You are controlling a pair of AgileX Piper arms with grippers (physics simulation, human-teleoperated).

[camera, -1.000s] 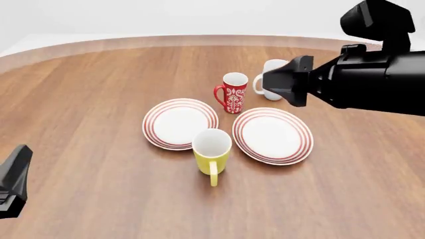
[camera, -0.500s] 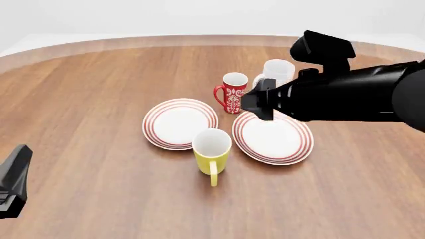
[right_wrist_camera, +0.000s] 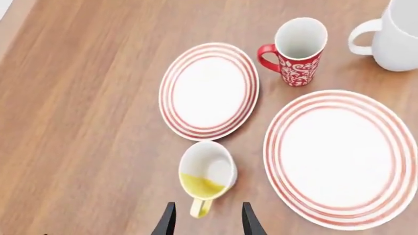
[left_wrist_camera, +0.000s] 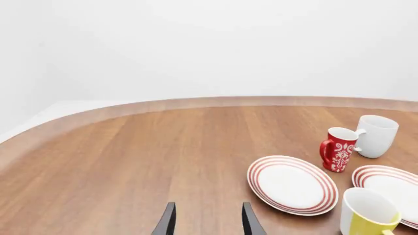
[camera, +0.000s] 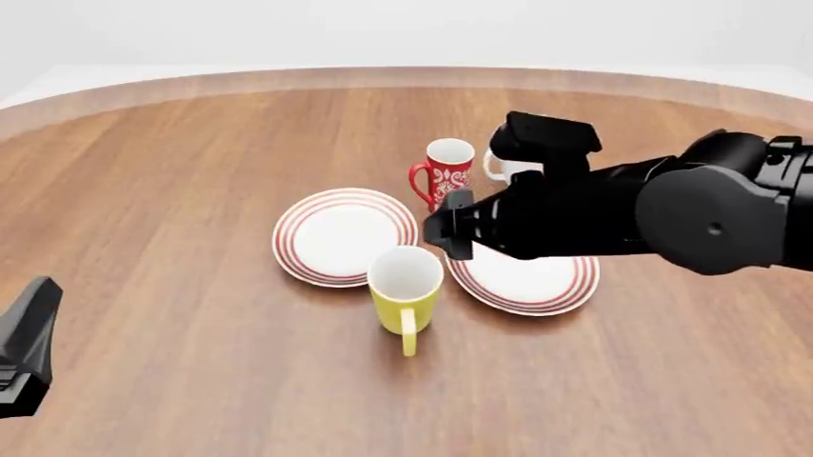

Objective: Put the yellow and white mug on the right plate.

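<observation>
The yellow and white mug (camera: 406, 286) stands upright at the table's middle, its handle toward the near edge. It also shows in the right wrist view (right_wrist_camera: 205, 174) and the left wrist view (left_wrist_camera: 367, 215). The right plate (camera: 534, 281) lies just to its right, partly hidden by my right arm, and is seen whole in the right wrist view (right_wrist_camera: 339, 156). My right gripper (camera: 443, 231) hangs open and empty above the gap between mug and plate; its fingers (right_wrist_camera: 168, 220) frame the mug's handle from above. My left gripper (camera: 26, 347) is open and empty at the near left edge.
The smaller twin plate (camera: 346, 236) lies left of the right plate, just behind the yellow mug. A red patterned mug (camera: 447, 176) stands behind the two plates. An all-white mug (right_wrist_camera: 398, 39) stands to its right, mostly hidden by my right arm in the front view.
My right arm has swung left and down from the far right. It now hangs over the right plate near the yellow mug and covers the white mug. The left arm has not moved.
</observation>
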